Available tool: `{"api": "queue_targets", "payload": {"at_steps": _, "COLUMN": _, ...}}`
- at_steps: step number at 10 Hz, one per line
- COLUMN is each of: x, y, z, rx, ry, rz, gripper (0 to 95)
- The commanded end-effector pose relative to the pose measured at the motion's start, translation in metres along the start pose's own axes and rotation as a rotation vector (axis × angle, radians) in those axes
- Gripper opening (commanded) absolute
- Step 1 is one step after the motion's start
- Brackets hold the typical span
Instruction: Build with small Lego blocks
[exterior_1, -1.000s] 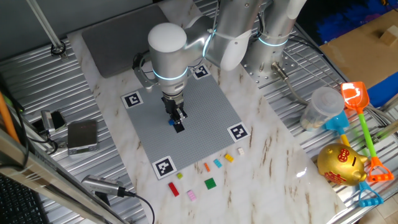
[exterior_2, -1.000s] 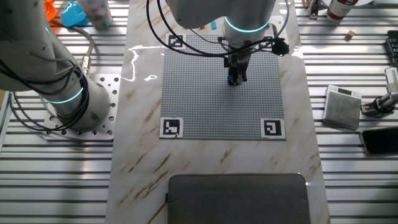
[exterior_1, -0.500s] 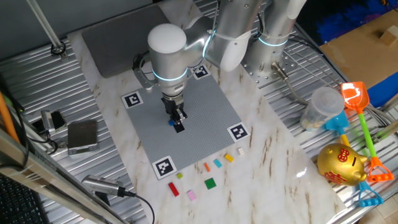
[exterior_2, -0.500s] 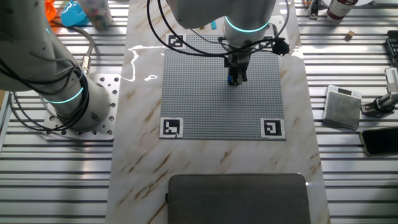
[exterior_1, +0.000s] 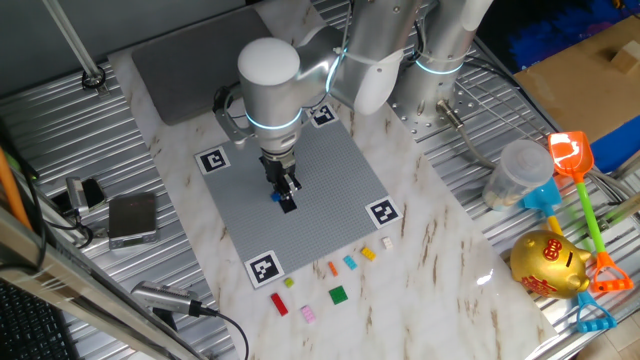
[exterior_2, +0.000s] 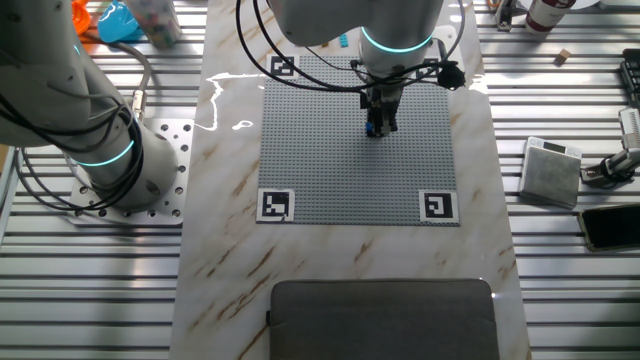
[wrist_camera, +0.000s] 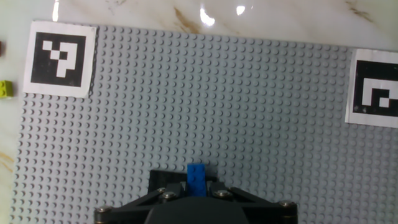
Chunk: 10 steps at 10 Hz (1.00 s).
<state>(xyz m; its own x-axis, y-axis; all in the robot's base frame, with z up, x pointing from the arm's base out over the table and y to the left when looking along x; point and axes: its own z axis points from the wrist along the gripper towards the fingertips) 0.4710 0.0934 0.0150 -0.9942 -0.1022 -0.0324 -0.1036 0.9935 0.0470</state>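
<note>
Now the tool (exterior_1: 286, 192) stands low over the middle of the grey studded plate (exterior_1: 330, 170), its fingers drawn in on a blue brick (wrist_camera: 197, 180); from the hand view that brick sits pinched between the two dark pads, with its studded face pointing up; whether it touches the plate cannot be told. On the marble tabletop (exterior_1: 440, 240), past the plate's edge, lie loose bricks, well apart from the tool: red (exterior_1: 279, 304), pink (exterior_1: 308, 314), green (exterior_1: 338, 294), orange (exterior_1: 332, 269), light blue (exterior_1: 350, 263), yellow (exterior_1: 368, 254) and white (exterior_1: 387, 242); square black-and-white markers (exterior_2: 275, 205) sit at the plate's corners.
</note>
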Motion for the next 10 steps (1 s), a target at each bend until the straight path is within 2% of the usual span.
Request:
{"api": "queue_targets", "payload": {"at_steps": 1, "x": 0.0003, "y": -0.0006, "z": 0.0004, "rx": -0.001, "ry": 0.0, "rz": 0.0, "gripper": 0.0}}
{"api": "queue_targets", "payload": {"at_steps": 10, "x": 0.0014, "y": -0.0046, "z": -0.0012, "rx": -0.002, "ry": -0.001, "rz": 0.009, "gripper": 0.0}}
